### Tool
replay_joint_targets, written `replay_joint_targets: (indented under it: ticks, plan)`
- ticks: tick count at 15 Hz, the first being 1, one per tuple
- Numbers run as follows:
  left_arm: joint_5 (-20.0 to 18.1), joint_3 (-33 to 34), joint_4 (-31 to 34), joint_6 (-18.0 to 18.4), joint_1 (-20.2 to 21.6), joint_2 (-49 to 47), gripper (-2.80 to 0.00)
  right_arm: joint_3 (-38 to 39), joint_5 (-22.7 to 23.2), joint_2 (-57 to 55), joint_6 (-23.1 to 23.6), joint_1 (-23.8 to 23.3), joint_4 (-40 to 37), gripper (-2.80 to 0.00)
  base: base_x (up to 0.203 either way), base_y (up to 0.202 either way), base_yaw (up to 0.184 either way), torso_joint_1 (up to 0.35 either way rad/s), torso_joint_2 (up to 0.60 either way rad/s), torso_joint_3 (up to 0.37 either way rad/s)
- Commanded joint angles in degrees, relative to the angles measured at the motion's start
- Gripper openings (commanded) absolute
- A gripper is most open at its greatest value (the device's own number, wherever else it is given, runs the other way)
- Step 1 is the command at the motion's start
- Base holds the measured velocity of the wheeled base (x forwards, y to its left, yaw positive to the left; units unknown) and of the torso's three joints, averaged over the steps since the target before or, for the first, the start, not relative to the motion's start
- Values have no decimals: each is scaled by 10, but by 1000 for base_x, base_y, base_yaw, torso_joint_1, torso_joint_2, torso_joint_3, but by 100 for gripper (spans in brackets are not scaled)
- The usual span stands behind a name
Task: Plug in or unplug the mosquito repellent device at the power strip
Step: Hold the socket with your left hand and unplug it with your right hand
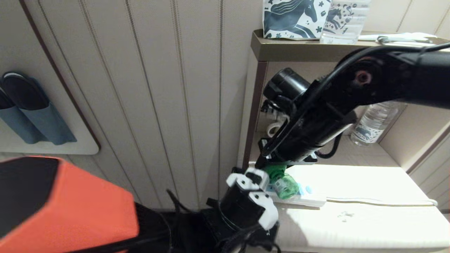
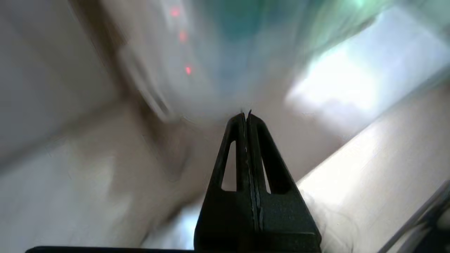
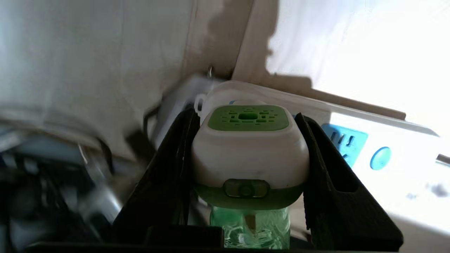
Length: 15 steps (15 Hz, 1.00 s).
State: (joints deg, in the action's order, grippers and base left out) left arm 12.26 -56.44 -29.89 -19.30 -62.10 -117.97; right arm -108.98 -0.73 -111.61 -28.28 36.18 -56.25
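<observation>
Right wrist view: the right gripper (image 3: 248,168) pinches the mosquito repellent device (image 3: 249,154) at the power strip (image 3: 386,158) on the bench (image 1: 351,218), seating unconfirmed, while the left gripper (image 2: 246,117), pressed together, waits nearby.

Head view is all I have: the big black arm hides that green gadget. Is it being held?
Observer: Yes. The right gripper is closed on the mosquito repellent device's white head, one finger on each side.
Operator: Is it on the power strip?
Observer: Its head sits over the power strip; the plug itself is hidden.
Operator: Any free sockets?
Observer: One blue socket face shows beside it, next to a round blue button.
Operator: The other arm?
Observer: The left gripper is shut, empty.
</observation>
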Motion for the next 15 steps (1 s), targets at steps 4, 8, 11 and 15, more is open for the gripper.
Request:
replay_joint_targets:
  ticks: [4,8,11,15]
  plan:
    - [3,0,-13,-1,1,1,-280,19,-2,-1,0,0,-7,-280,0,0,0,0,0,0]
    - [7,0,-19,-4,1,44,-280,16,-3,-11,3,-6,-6,-280,0,0,0,0,0,0]
    - [7,-2,-17,-3,1,73,-280,23,-2,-14,1,-5,-6,-280,0,0,0,0,0,0]
    - [6,5,-23,-4,1,52,-280,23,-2,-19,-1,0,-6,-280,0,0,0,0,0,0]
